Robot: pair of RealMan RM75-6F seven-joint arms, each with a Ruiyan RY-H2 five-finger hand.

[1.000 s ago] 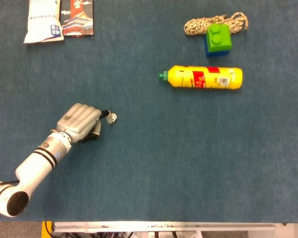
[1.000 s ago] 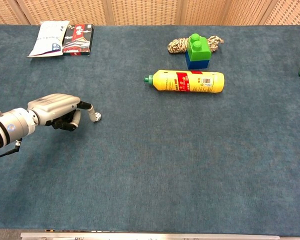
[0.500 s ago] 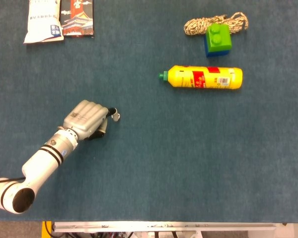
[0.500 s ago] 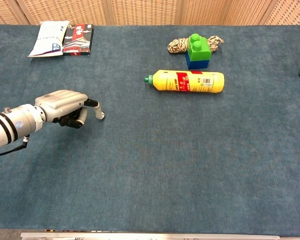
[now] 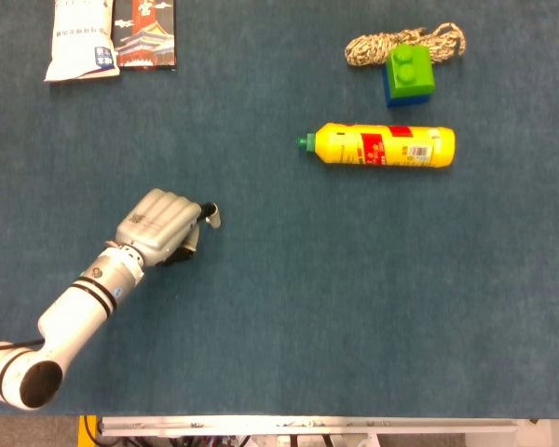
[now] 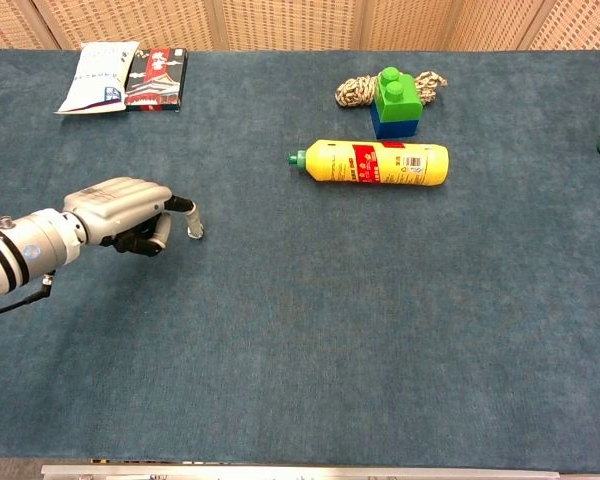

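The left hand [image 5: 158, 228] sits low over the blue worktop [image 5: 354, 307], on the left side, about halfway between the near edge and the far edge. Its fingers are curled into a fist with nothing inside. One finger [image 6: 185, 212] sticks out to the right and bends down, so its tip is at the worktop. The arm comes in from the near left corner and slants up toward the far right. The right hand does not show in either view.

The closest thing is the yellow bottle [image 5: 384, 145], well apart from the hand, off to the far right. It lies flat on its side. Its long way runs left to right, and its green cap [image 5: 305, 143] points left, toward the hand's side.

Just past the bottle, farther away, a green and blue block [image 5: 409, 74] stands touching a coil of rope [image 5: 377, 45].

In the far left corner lie a white packet [image 5: 77, 39] and a dark packet [image 5: 145, 33], side by side.

Between the hand and the bottle the worktop is bare carpet, and the near half on the right is wide and bare too.
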